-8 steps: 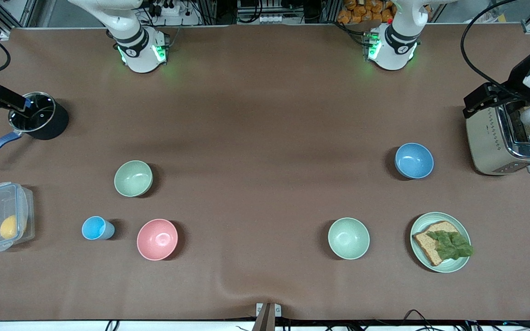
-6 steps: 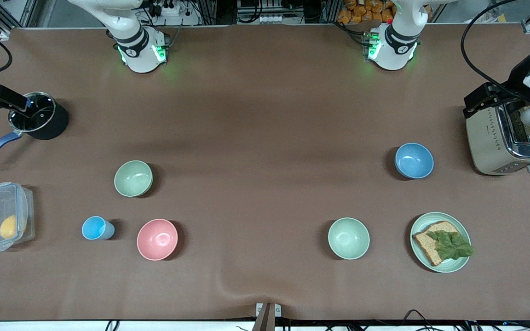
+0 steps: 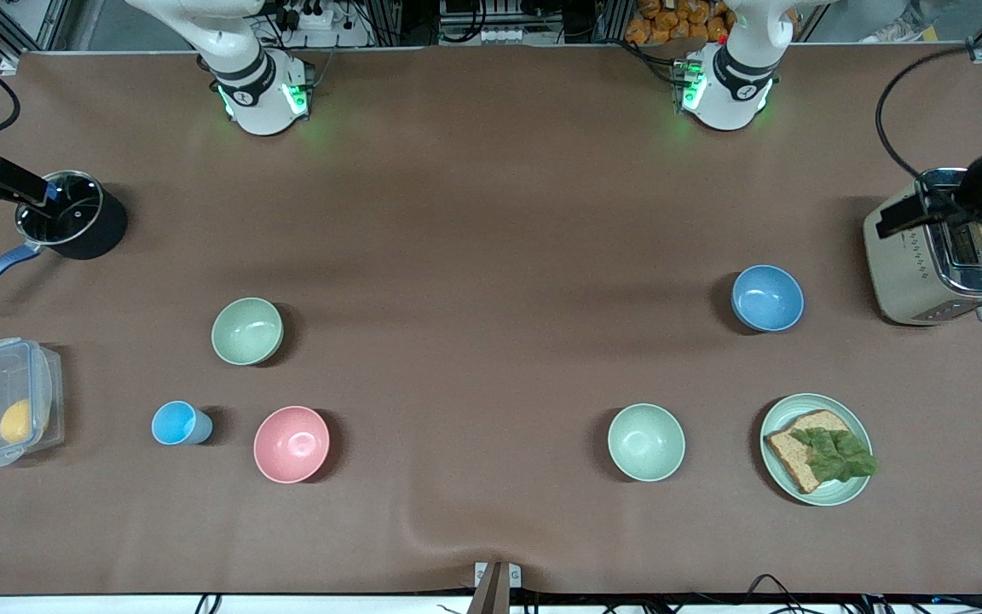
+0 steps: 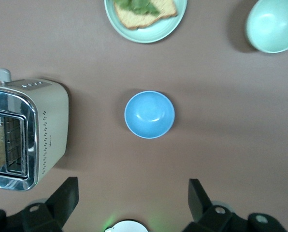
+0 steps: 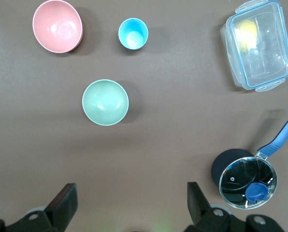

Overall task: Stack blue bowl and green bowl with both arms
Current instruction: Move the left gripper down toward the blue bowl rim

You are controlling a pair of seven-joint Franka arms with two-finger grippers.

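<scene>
Nothing grabbed yet, I'm at the start: blue bowl (image 3: 767,298) sits upright on the tabletop toward the left arm's end, just beside the toaster (image 3: 934,271), and green bowl (image 3: 247,331) sits well apart toward the right arm's end, farther from the front camera than the pink bowl (image 3: 291,443) and cup (image 3: 179,423). That split is why I need both arms, each bowl is in one arm's reach only. Left gripper (image 4: 130,200) hangs high over the toaster end, fingers (image 4: 63,197) spread wide, blue bowl centred in its wrist view, but it still has to move across to the bowl before going down to the rim. Right gripper (image 5: 129,203) is up by the tabletop's edge over the pot (image 3: 73,214), fingers (image 5: 64,200) spread too, green bowl framed in its view. A paler mint bowl (image 3: 646,442) near the sandwich plate (image 3: 815,493) is the look-alike I must not pick
</scene>
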